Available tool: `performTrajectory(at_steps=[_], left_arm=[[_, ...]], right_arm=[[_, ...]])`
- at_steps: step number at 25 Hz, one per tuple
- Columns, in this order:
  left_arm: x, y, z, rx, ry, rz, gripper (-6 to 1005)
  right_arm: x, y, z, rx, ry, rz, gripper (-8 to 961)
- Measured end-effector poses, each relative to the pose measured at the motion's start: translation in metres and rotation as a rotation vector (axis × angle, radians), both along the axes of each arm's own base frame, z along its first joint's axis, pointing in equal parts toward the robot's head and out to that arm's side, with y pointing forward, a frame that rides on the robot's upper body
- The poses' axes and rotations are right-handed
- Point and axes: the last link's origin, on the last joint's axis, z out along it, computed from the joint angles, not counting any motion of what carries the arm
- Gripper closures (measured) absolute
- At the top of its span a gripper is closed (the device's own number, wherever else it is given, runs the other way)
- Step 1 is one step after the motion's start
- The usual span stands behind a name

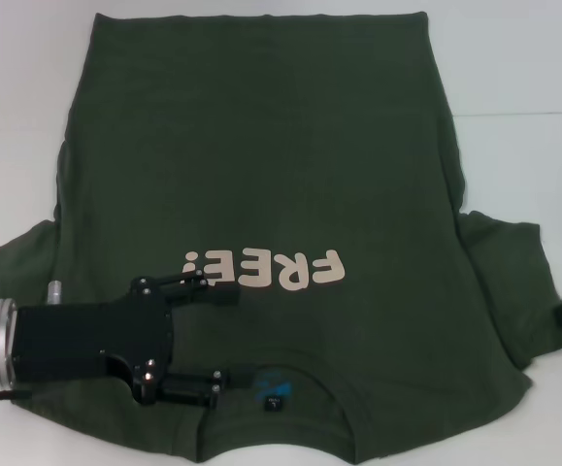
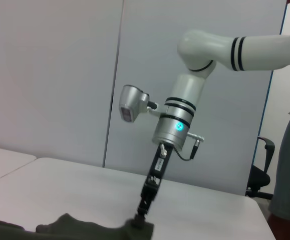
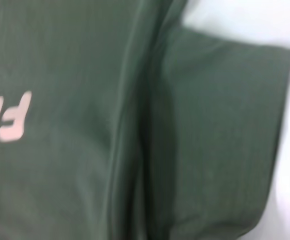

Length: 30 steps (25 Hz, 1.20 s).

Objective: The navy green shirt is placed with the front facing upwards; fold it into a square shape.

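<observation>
you have the navy green shirt (image 1: pixel 261 175) lying flat and face up on the white table (image 1: pixel 513 58), its long axis running away from the robot: collar (image 1: pixel 290 408) nearest the body, hem at the far edge, so the "free!" lettering (image 1: pixel 266 269) reads upside down in the head view. your left gripper (image 1: pixel 224 335) sits high over the chest on the left side, fingers spread wide, one by the lettering and one by the collar, with only flat cloth between them. your right gripper (image 2: pixel 140 214) points down at the right sleeve (image 1: pixel 518 282) edge; its jaws are closed, most likely on the cloth.
</observation>
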Motion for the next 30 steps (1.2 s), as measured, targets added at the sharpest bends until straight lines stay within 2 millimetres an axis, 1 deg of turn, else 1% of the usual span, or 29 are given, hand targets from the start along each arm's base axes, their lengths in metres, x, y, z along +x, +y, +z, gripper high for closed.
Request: performTrajectory(at_steps=[4, 5, 7, 15, 20, 24, 30], left_arm=[[0.0, 0.0, 0.0, 0.001, -0.001, 0.0, 86], [0.0, 0.0, 0.0, 0.002, -0.001, 0.001, 86], [0.0, 0.0, 0.0, 0.003, -0.002, 0.002, 86], [-0.001, -0.003, -0.002, 0.001, -0.01, 0.012, 87], [-0.001, -0.004, -0.003, 0.005, -0.018, 0.016, 87], [-0.001, -0.004, -0.003, 0.006, -0.022, 0.017, 87], [0.001, -0.005, -0.005, 0.0, -0.048, 0.025, 87]], right_arm=[[0.009, 0.005, 0.021, 0.101, -0.03, 0.026, 922], [0.009, 0.005, 0.021, 0.101, -0.03, 0.026, 922], [0.013, 0.006, 0.027, 0.133, -0.031, 0.027, 922], [0.026, -0.001, 0.033, 0.167, -0.048, 0.01, 922], [0.036, -0.004, 0.044, 0.224, -0.091, 0.008, 921], [0.042, -0.003, 0.053, 0.273, -0.107, 0.02, 921], [0.043, 0.003, 0.059, 0.316, -0.118, 0.06, 921]])
